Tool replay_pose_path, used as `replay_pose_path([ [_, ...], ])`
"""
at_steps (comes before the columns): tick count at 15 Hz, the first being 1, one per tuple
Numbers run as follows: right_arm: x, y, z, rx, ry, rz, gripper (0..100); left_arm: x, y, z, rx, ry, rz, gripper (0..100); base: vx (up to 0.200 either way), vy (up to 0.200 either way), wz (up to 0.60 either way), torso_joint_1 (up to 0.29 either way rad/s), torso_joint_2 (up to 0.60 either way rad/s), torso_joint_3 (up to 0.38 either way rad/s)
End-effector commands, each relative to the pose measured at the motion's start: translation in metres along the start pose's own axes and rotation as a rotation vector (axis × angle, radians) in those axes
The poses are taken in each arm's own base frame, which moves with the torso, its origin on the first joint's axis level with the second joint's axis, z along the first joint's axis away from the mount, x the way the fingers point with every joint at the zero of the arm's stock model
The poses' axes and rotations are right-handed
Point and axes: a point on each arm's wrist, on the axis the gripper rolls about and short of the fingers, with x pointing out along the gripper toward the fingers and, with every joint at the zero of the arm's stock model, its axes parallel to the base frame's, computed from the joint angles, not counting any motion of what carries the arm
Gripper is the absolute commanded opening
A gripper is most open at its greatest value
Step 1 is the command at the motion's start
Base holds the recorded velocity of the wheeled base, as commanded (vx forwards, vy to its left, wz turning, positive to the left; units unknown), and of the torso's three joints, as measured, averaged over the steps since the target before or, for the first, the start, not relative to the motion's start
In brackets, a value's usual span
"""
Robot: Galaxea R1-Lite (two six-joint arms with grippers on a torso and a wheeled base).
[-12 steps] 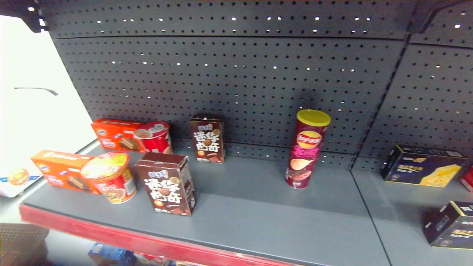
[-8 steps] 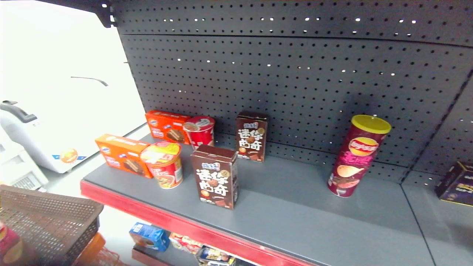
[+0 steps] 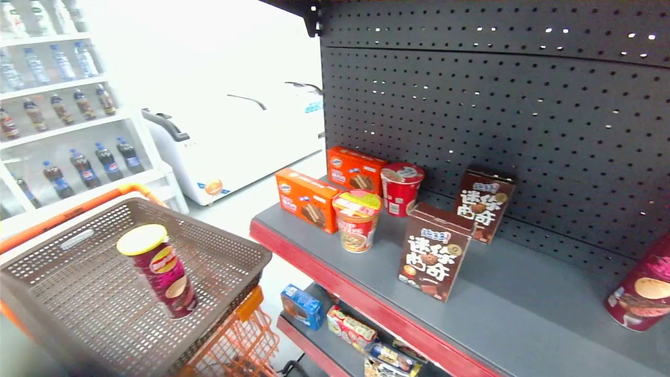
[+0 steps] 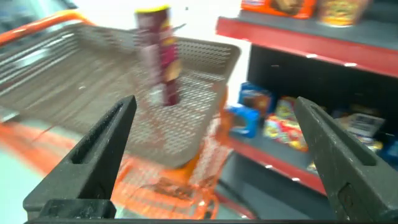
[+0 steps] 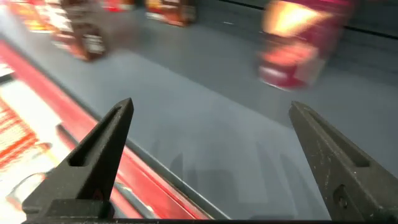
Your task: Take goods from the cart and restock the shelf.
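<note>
Step, by judgement: fetch stage, next item not yet picked.
Maroon cardboard chip can with yellow lid (image 3: 157, 272) stands upright in brown perforated plastic basket (image 3: 220, 233) on orange wire cart (image 3: 235, 345), apart from grey metal shelf with red front edge (image 3: 497, 309).
Left gripper (image 4: 214, 106) points toward can, clear of it, fingers spread wide, holding nothing.
Right gripper (image 5: 211, 106) hovers over shelf board, fingers likewise spread, empty.
Next move likely calls for reaching to shelf for another item, leaving can in basket.

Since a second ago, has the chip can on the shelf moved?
No. The head camera swung left; the chip can keeps its place on the shelf, right of the rear brown box, near the pegboard back.
</note>
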Motion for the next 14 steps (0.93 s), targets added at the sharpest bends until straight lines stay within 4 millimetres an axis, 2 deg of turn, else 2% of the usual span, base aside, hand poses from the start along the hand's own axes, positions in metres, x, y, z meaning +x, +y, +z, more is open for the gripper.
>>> replay_pose_path([
  [1,0.000,0.000,0.000,0.000,-0.001,0.000,100,0.000,0.000,0.000,0.000,0.000,0.001,100,0.000,0.000,0.00,0.000,0.00,0.000],
  [12,0.000,0.000,0.000,0.000,-0.001,0.000,100,0.000,0.000,0.001,0.009,-0.009,0.021,100,0.000,0.000,0.00,0.000,0.00,0.000],
  [13,0.000,0.000,0.000,0.000,-0.001,0.000,100,-0.005,0.001,0.021,0.074,-0.059,0.026,100,0.000,0.000,0.00,0.000,0.00,0.000],
  [14,0.000,0.000,0.000,0.000,-0.001,0.000,100,-0.003,0.001,0.051,0.106,-0.029,0.025,100,0.000,0.000,0.00,0.000,0.00,0.000],
])
